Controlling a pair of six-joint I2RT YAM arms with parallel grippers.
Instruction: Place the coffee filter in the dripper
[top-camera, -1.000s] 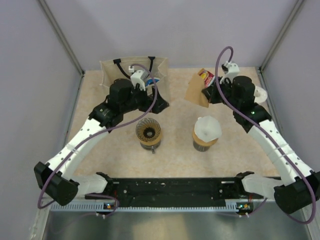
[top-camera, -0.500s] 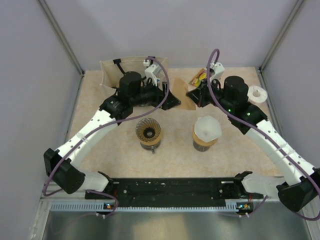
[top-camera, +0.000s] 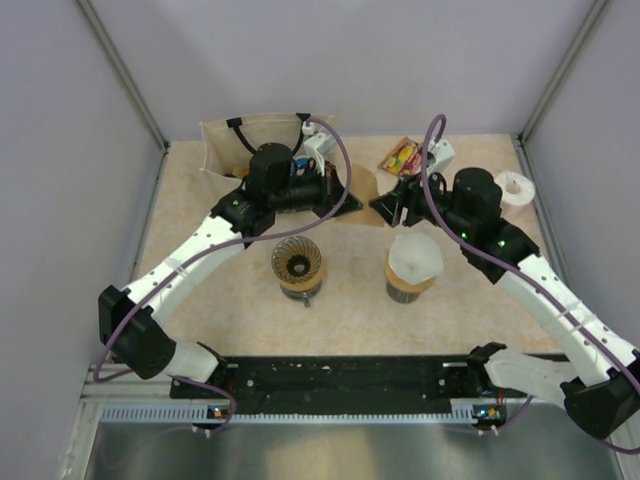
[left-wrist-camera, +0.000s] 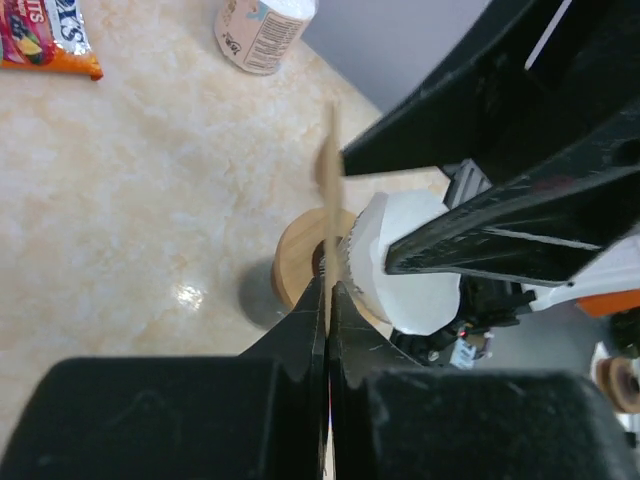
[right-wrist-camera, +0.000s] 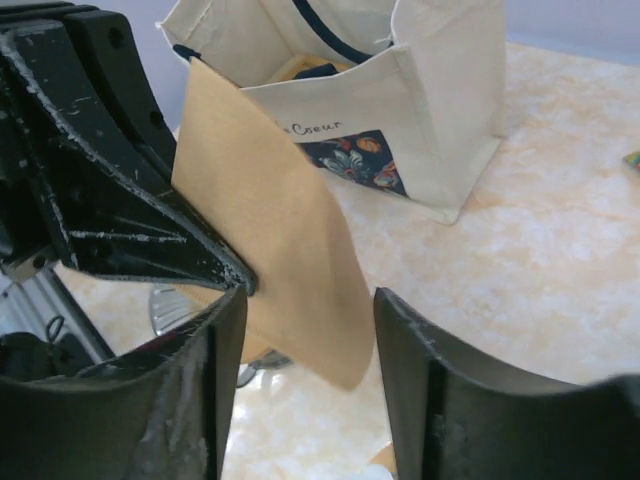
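Note:
The coffee filter (top-camera: 364, 186) is a flat tan paper piece held in the air between both arms, at the back middle of the table. My left gripper (top-camera: 348, 197) is shut on it; in the left wrist view the filter (left-wrist-camera: 328, 170) shows edge-on, pinched by the left gripper (left-wrist-camera: 328, 285). My right gripper (right-wrist-camera: 310, 340) stands open around the filter (right-wrist-camera: 270, 220), its fingers (right-wrist-camera: 420, 390) apart from the paper. The dripper (top-camera: 297, 262), a dark ribbed cone, stands on the table in front of the left gripper, with nothing in it.
A white translucent cone (top-camera: 414, 256) on a wooden ring stands right of the dripper, below the right gripper. A cloth tote bag (top-camera: 222, 150) stands at the back left. A snack packet (top-camera: 402, 156) and a white printed can lie at the back right.
The left arm swung right to meet the right arm and shut on the filter. The right gripper, which carried the filter leftward, has opened its fingers around it.

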